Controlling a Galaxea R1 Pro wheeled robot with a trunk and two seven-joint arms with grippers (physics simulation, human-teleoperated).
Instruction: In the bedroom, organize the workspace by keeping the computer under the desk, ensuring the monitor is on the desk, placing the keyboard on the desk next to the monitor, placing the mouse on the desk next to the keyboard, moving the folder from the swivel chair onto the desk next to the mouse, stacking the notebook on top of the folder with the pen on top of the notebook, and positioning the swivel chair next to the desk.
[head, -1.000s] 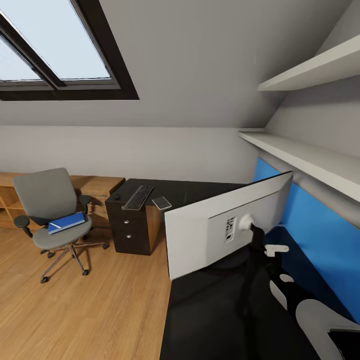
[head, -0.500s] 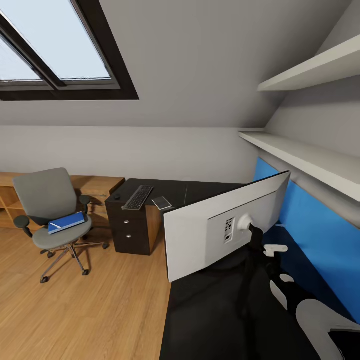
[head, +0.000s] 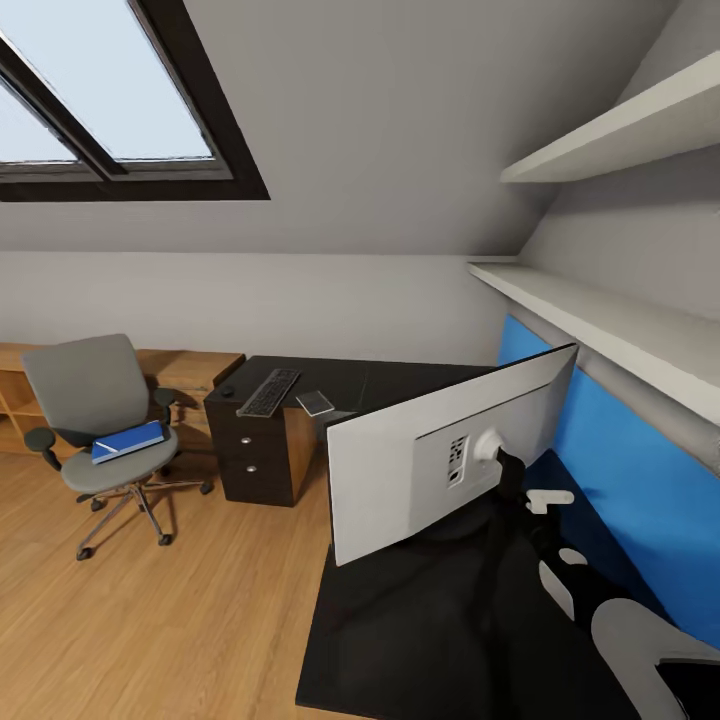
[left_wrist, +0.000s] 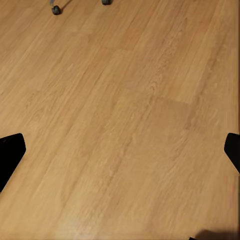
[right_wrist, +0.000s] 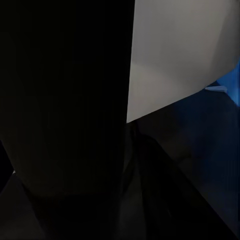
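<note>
The grey swivel chair (head: 88, 398) stands on the floor left of the black desk (head: 420, 620), with the blue folder (head: 128, 441) on its seat. On the desk's far end lie the mouse (head: 228, 390), the keyboard (head: 268, 392) and the grey notebook (head: 316, 402). My right gripper holds the monitor (head: 450, 455) over the near part of the desk, white back toward me. My left gripper (left_wrist: 120, 152) hangs open over bare floor. My right arm (head: 625, 640) reaches behind the monitor (right_wrist: 185, 60); darkness hides its jaws. The computer is out of view, and the pen is too small to tell.
A blue wall panel (head: 610, 450) runs behind the desk under two white shelves (head: 600, 320). A light wooden cabinet (head: 190, 368) stands behind the chair. Wooden floor (head: 170, 620) stretches left of the desk. The chair's castors (left_wrist: 56, 9) show in the left wrist view.
The head camera has shifted, so the whole scene sits slightly further left and more of the desk's front edge shows. The monitor's far edge swung slightly. Chair and folder stay put.
</note>
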